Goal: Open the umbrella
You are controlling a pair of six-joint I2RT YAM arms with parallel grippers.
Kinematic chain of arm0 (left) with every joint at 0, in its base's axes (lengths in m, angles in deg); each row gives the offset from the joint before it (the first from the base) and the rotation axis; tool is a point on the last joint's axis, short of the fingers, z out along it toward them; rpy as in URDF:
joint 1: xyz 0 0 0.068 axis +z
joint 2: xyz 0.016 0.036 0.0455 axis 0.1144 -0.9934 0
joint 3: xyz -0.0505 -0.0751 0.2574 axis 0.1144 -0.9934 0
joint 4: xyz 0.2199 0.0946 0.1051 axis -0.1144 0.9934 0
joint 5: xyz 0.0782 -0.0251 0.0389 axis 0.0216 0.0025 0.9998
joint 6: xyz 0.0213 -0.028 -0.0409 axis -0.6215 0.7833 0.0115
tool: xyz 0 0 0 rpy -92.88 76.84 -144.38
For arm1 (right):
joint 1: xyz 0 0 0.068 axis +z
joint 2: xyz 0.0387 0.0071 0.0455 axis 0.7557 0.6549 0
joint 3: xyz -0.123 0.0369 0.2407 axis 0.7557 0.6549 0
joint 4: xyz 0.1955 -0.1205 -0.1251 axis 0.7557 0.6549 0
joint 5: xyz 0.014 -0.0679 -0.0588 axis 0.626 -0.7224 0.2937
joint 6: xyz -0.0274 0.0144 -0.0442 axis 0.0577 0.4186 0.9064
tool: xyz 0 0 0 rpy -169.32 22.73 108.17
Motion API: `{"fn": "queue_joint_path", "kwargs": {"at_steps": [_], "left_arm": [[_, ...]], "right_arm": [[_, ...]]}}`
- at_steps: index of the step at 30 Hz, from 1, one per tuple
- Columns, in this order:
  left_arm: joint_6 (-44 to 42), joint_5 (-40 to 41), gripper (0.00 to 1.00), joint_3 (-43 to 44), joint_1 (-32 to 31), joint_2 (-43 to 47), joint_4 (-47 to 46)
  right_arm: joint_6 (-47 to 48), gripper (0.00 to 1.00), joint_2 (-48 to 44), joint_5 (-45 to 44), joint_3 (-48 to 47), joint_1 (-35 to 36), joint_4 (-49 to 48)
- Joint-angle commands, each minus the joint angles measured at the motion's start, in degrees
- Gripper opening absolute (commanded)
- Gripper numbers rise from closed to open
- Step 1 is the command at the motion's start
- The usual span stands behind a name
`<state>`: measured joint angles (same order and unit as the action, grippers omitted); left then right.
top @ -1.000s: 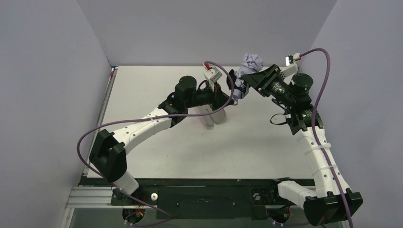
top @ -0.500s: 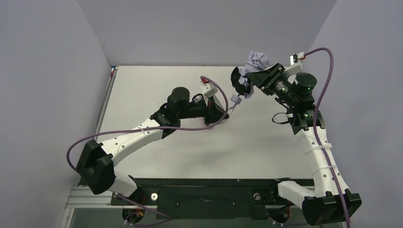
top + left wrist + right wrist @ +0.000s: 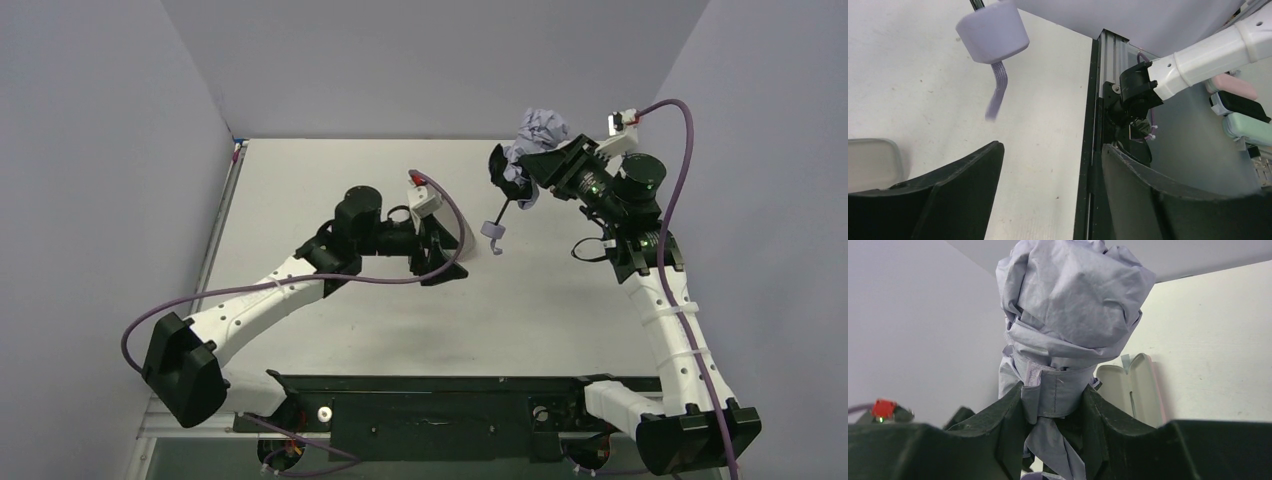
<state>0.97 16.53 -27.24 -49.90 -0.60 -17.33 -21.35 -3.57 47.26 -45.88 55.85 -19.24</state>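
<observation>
The umbrella hangs in the air at the back right, its crumpled lavender canopy [image 3: 540,128] bunched above my right gripper [image 3: 525,175]. That gripper [image 3: 1055,400] is shut on the strapped neck of the canopy [image 3: 1073,305]. A thin black shaft [image 3: 505,205] runs down to the small lavender handle [image 3: 492,229], which hangs free. In the left wrist view the handle [image 3: 993,31] and its strap loop [image 3: 996,92] float above and ahead of my left gripper [image 3: 1050,150]. The left gripper [image 3: 450,250] stands open and empty, just left of the handle.
The open clamshell case [image 3: 1133,387] lies on the table below the umbrella; its pale edge [image 3: 870,160] shows beside my left finger. The table's near rail [image 3: 1098,100] and the right arm's base [image 3: 1193,60] lie ahead of the left gripper. Walls close in on three sides.
My left gripper has opened, let go of the handle and drawn back to the left and nearer. The shaft now shows extended, with the handle dangling free. The right gripper keeps its hold.
</observation>
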Motion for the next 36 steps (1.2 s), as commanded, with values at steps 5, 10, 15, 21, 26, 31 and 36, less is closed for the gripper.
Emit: {"fn": "queue_joint_path", "kwargs": {"at_steps": [5, 10, 15, 21, 26, 31, 36], "left_arm": [[0.8, -3.5, 0.76, 10.1, 7.6, 2.7, 5.8], [-1.2, 7.8, 0.78, 16.0, 4.8, 1.3, 11.8], [0.4, 7.2, 0.79, 17.8, 1.8, -1.5, 10.4], [15.8, -3.1, 0.77, 14.9, 1.6, -5.6, -5.8], [24.8, -7.8, 0.75, 10.0, 2.1, -6.8, -21.6], [30.0, -11.4, 0.69, 8.5, 1.8, -8.4, -28.8], [31.3, -10.8, 0.60, 8.2, 1.7, -9.9, -29.7]], "right_arm": [[6.7, 0.00, -4.6, -0.1, -1.0, 4.3, -3.4], [9.3, 0.00, -5.3, -7.5, -0.9, 7.4, 3.1], [8.1, 0.00, -4.7, -2.5, 0.6, 7.5, 2.0], [6.7, 0.00, -4.1, 3.2, -1.0, 7.5, 0.3], [4.3, 0.00, -4.2, 7.4, -1.9, 7.9, -2.1], [1.8, 0.00, -4.1, 9.1, -2.6, 8.3, -5.3], [0.0, 0.00, -3.8, 9.6, -3.4, 8.8, -6.8]]}}
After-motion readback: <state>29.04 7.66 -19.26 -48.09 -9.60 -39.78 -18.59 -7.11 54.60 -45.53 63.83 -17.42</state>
